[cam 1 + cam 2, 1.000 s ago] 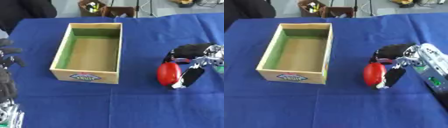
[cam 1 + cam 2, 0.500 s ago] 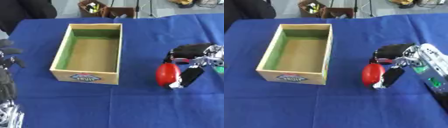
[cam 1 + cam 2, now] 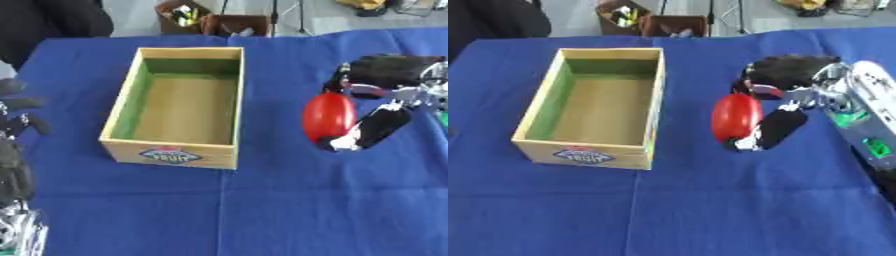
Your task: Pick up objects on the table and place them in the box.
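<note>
Now the right robot hand [image 3: 776,107] has its dark fingers and thumb curled round a glossy red rounded object [image 3: 736,117], pinching it from the right side and above. Over the last second the red object has crept a little leftward, toward the open wooden box with green inner walls [image 3: 652,107], and it seems to sit slightly higher against the blue cloth; whether it has fully cleared the cloth cannot be told, though a shadow under it suggests a lift has begun. That reads as the grasp being made and the carry to the box just starting. The box has not moved: it stands on the blue-covered table [image 3: 710,210], to the left of the red object and apart from it, and its floor looks bare, so nothing has been placed yet.

The left robot hand [image 3: 17,125] shows at the left edge of the left eye view, idle, fingers relaxed and pointing right.

On the near front wall of the box there is a small coloured label [image 3: 172,155] with a dark emblem and some lettering, too blurred to read.
</note>
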